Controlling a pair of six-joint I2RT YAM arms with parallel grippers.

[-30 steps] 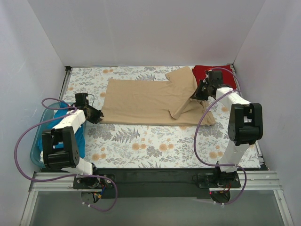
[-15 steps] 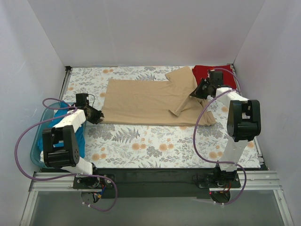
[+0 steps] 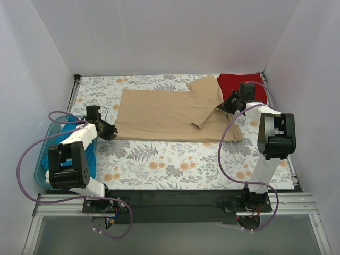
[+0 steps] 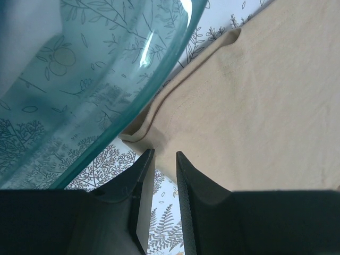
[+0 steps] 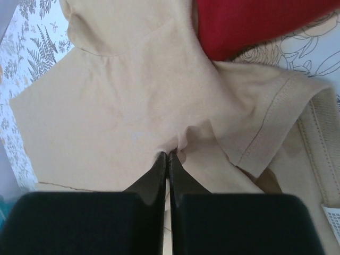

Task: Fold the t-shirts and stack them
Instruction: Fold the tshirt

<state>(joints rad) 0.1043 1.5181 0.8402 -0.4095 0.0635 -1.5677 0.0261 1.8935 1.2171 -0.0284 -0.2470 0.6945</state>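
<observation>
A tan t-shirt (image 3: pixel 159 114) lies spread across the floral tablecloth, its right sleeve part folded over the body. My right gripper (image 3: pixel 229 102) is shut on a pucker of that tan cloth (image 5: pixel 122 95), its tips at the pinch (image 5: pixel 169 155). A dark red t-shirt (image 3: pixel 239 83) lies at the back right corner, just beyond the tan one (image 5: pixel 249 26). My left gripper (image 3: pixel 109 130) stands open at the tan shirt's near left corner (image 4: pixel 265 95), the jaws (image 4: pixel 163 155) a little apart with nothing between them. A teal t-shirt (image 3: pixel 87 154) lies in the tub.
The light blue plastic tub (image 3: pixel 42 159) stands at the left edge beside my left arm, and its wall (image 4: pixel 79 79) fills the left wrist view's upper left. White walls close in the table on three sides. Purple cables loop off both arms.
My right gripper has moved a little back, drawing the pinched tan cloth with it and uncovering more of the red shirt. The left arm has not moved.
</observation>
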